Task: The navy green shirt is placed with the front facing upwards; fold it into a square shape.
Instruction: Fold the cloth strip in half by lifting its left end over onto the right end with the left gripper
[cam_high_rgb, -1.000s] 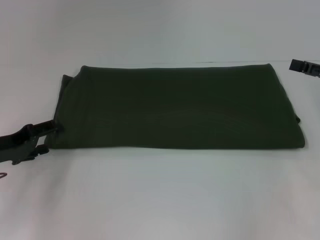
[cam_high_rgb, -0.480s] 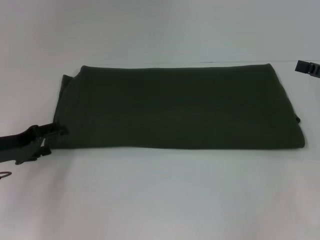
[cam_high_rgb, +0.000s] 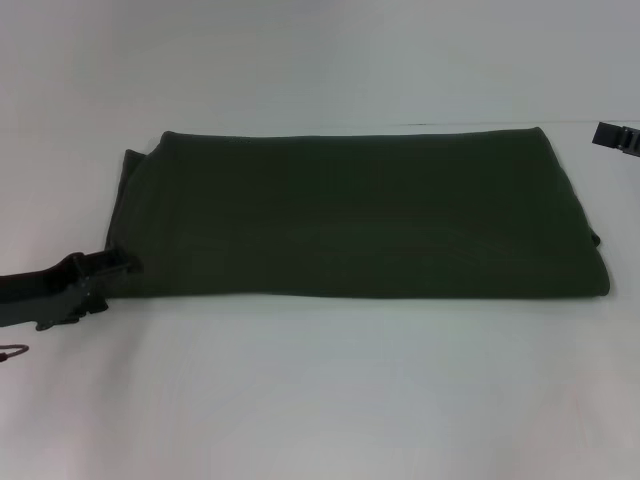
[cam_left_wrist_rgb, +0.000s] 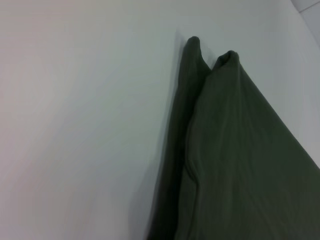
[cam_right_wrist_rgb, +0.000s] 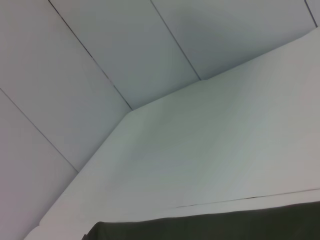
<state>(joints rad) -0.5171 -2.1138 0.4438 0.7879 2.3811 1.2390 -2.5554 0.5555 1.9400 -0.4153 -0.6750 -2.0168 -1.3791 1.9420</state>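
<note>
Two grippers show in the head view, each only in part. The left gripper (cam_high_rgb: 118, 266) reaches in low from the left edge, its dark tip meeting the near left corner of the navy green shirt (cam_high_rgb: 360, 215); black metal against dark cloth hides the fingers there, so I cannot tell whether they are spread, pressed together or pinching the fabric. Its own wrist view shows none of its fingers, only the shirt (cam_left_wrist_rgb: 235, 160) seen end-on: two stacked layers whose far corners stand apart as two small rounded points, with a soft crease running between the layers. The right gripper (cam_high_rgb: 617, 137) is cut off by the right edge of the head view, beyond the shirt's far right corner and clear of the cloth; only a short black stub is visible, and its state cannot be told either. The shirt lies folded into a wide flat band across the middle of the white table (cam_high_rgb: 320, 400), plain green side up, a lower layer peeking out at its left end. In the right wrist view only a dark strip of the shirt (cam_right_wrist_rgb: 210, 227) shows along one edge, before the pale panelled wall (cam_right_wrist_rgb: 100, 50).
</note>
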